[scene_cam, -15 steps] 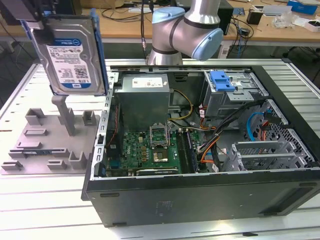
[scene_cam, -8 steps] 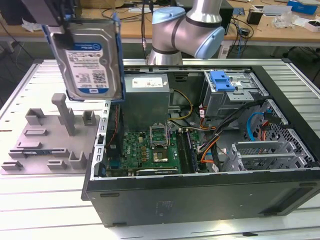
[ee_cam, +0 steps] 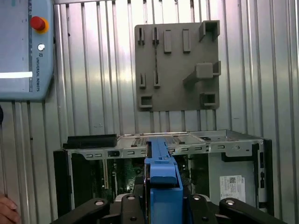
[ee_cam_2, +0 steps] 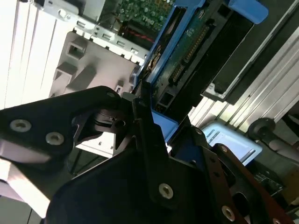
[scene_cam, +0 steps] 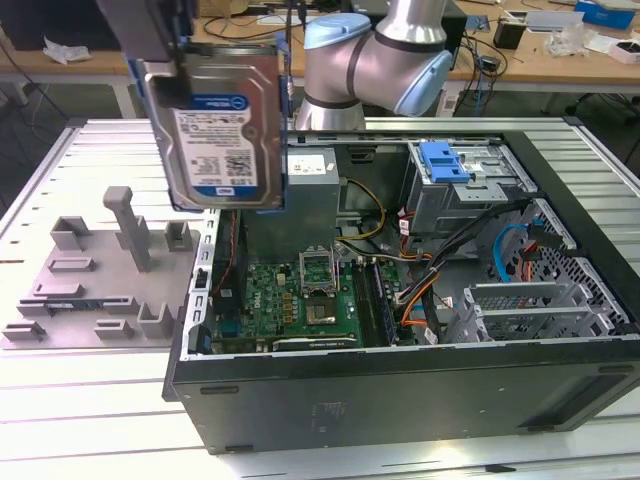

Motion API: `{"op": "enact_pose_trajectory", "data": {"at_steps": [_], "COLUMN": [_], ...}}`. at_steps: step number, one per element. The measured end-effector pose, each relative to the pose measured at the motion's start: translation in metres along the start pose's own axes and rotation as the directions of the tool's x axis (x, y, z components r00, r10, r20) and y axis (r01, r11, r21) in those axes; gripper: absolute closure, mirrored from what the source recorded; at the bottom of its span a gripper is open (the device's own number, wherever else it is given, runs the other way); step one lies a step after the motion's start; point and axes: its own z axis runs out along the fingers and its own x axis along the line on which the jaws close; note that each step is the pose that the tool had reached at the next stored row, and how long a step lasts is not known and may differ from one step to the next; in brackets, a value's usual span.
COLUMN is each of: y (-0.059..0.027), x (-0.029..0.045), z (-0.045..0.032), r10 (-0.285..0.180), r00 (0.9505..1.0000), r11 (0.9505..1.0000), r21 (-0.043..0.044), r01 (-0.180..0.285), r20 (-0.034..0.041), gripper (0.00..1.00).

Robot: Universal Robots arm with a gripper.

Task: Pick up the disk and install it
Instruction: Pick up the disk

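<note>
The gripper [ee_cam: 161,201] is clamping the disk [scene_cam: 224,128] by its blue carrier edge, with its fingers closed on either side. In the exterior view the disk is hanging upright at the gripper's six o'clock, above the ten o'clock corner of the open computer case [scene_cam: 400,390].

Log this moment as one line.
gripper: shut on disk | disk: held upright in air over computer case | install: not done

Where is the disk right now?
The disk hangs in the claw at the exterior view's upper left, above the edge of the case nearest the grey fixture.
</note>
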Motion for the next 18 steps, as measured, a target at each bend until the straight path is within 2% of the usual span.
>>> {"op": "enact_pose_trajectory", "data": {"at_steps": [3,15,18], "y": [-0.0188,-0.0769,-0.0949], "x": [0.0068,0.0255,0.031], "z": [0.0001,0.0007,0.0009], "r10": [0.0,0.0,0.0], "r00": [1.0,1.0,1.0], "r11": [1.0,1.0,1.0], "r21": [0.0,-0.0001,-0.0001], "r01": [0.0,0.0,0.0], "r20": [0.0009,0.0027,0.0031], "gripper": [0.63,0.63,0.63]}}
